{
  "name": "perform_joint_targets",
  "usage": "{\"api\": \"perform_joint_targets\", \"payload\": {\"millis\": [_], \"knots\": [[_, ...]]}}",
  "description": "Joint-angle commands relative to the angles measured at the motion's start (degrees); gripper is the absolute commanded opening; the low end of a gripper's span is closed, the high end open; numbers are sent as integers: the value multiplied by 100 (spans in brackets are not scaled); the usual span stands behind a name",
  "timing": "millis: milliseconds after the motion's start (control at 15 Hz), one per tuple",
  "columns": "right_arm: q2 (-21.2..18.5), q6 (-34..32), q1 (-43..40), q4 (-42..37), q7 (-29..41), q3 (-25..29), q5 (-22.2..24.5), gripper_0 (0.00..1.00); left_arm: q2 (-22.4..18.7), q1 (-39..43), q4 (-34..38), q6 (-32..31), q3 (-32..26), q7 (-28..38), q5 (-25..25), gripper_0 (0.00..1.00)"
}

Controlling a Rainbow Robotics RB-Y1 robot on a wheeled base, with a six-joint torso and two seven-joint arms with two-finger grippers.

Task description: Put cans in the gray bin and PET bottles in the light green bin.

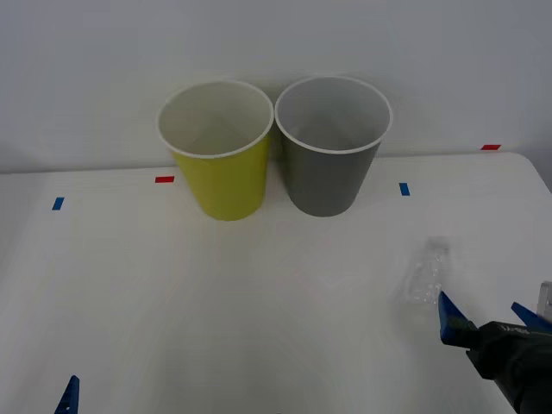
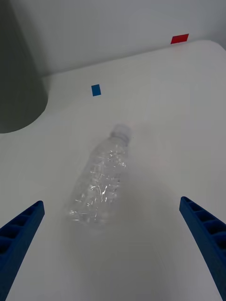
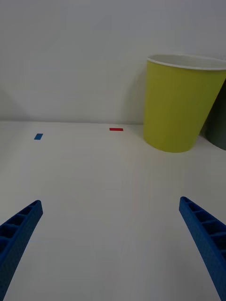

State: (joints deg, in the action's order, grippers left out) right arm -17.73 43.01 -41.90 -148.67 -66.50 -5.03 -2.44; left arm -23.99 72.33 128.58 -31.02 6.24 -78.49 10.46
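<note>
One clear PET bottle (image 2: 101, 181) lies on the bench (image 1: 172, 302) just ahead of my right gripper (image 1: 487, 315), jaws wide, empty. Two bins behind: light green bin (image 1: 220, 164), gray bin (image 1: 328, 155). Left gripper (image 3: 113, 244) open too, holding nothing.

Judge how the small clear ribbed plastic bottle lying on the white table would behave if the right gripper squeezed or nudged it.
The small clear ribbed plastic bottle looks empty, so probably light. Its thin crinkled wall would likely flex between the open right gripper fingers. Lying on its side, it could roll if nudged.
</note>
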Motion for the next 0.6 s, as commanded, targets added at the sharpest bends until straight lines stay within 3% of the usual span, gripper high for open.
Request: {"api": "perform_joint_targets", "payload": {"millis": [67, 267, 600], "knots": [[-125, 1596, 1131, -110, 568, 11, 94, 100, 0, 0, 0, 0, 0, 0, 0, 100], [-301, 3152, 1975, -66, 603, 46, -117, 100, 0, 0, 0, 0, 0, 0, 0, 100], [-468, 4040, 3232, 822, 480, 301, -969, 100, 0, 0, 0, 0, 0, 0, 0, 100]]}}
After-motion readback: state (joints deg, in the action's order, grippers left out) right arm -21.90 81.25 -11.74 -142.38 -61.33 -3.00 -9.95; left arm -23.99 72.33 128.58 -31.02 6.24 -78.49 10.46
